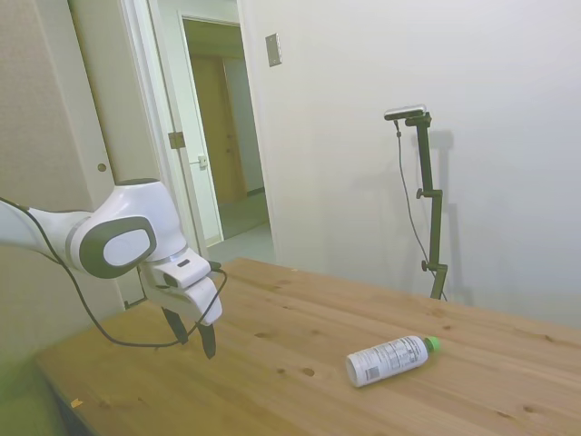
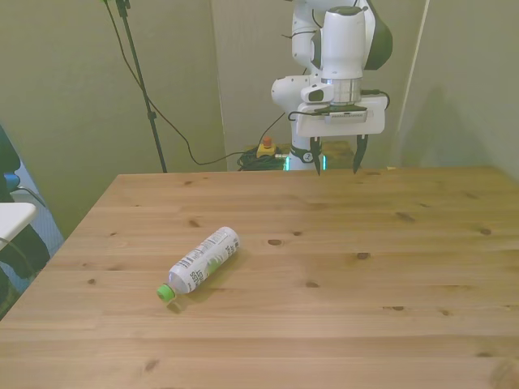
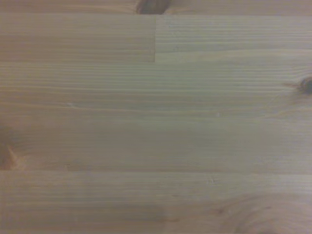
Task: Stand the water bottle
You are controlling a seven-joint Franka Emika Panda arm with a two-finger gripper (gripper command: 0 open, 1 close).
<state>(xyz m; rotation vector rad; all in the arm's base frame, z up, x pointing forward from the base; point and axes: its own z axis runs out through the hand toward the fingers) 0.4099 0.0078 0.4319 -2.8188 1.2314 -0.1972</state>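
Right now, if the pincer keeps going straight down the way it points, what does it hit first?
Probably bare table. The open pincer points down at plain wood; the water bottle lies well aside.

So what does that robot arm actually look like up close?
The arm is glossy white with rounded joints and grey oval caps. A black cable loops beneath it. At its end a flat white block carries the gripper, two thin dark fingers that taper to points.

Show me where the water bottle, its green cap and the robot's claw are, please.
water bottle (image 2: pixel 206 258): front view, on its white label, lying on its side.
green cap (image 2: pixel 165 292): front view, on the cap's top.
gripper (image 2: pixel 336 156): front view, midway between the open fingertips.
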